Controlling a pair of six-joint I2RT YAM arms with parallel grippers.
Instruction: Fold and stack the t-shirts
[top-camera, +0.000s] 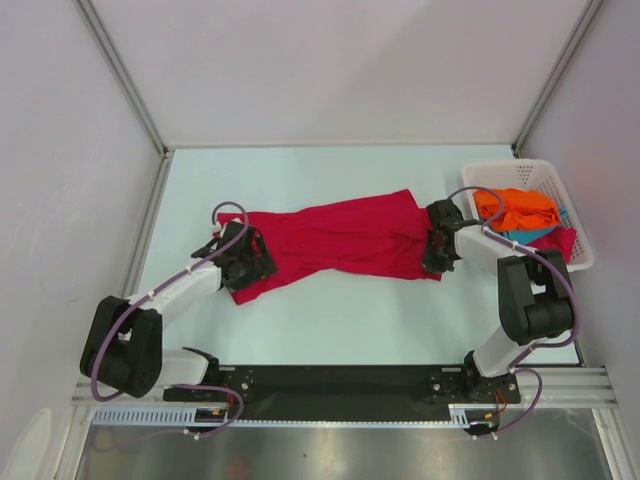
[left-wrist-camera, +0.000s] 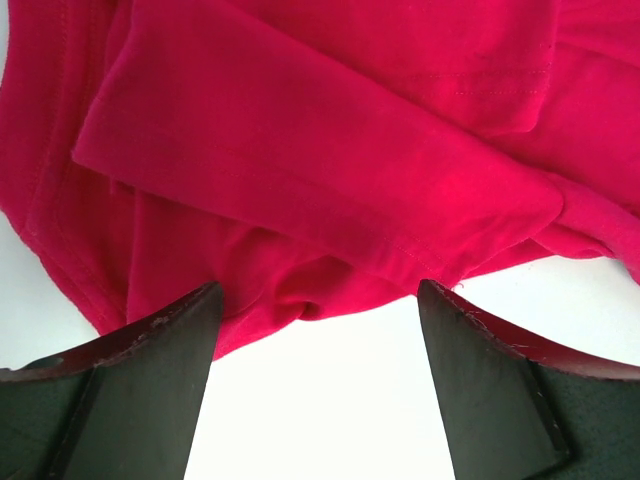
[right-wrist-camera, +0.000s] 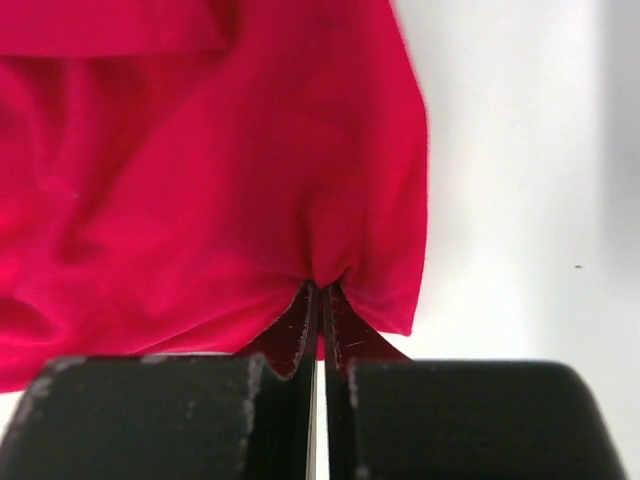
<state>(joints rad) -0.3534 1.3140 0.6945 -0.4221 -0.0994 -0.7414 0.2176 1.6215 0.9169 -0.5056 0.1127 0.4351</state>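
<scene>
A crimson red t-shirt (top-camera: 340, 240) lies stretched across the middle of the table, rumpled along its length. My left gripper (top-camera: 243, 262) is at its left end, open, with the shirt's lower edge (left-wrist-camera: 300, 300) lying just beyond the fingertips and nothing between the jaws. My right gripper (top-camera: 437, 252) is at the shirt's right end, shut on a pinched bunch of the red cloth (right-wrist-camera: 325, 282). An orange t-shirt (top-camera: 515, 208) and a teal t-shirt (top-camera: 530, 235) lie crumpled in the basket, with more red cloth (top-camera: 562, 240) beside them.
The white slatted basket (top-camera: 520, 168) stands at the table's right edge, close behind my right arm. Grey walls enclose the table at the back and on both sides. A black rail (top-camera: 340, 380) holds the arm bases at the near edge.
</scene>
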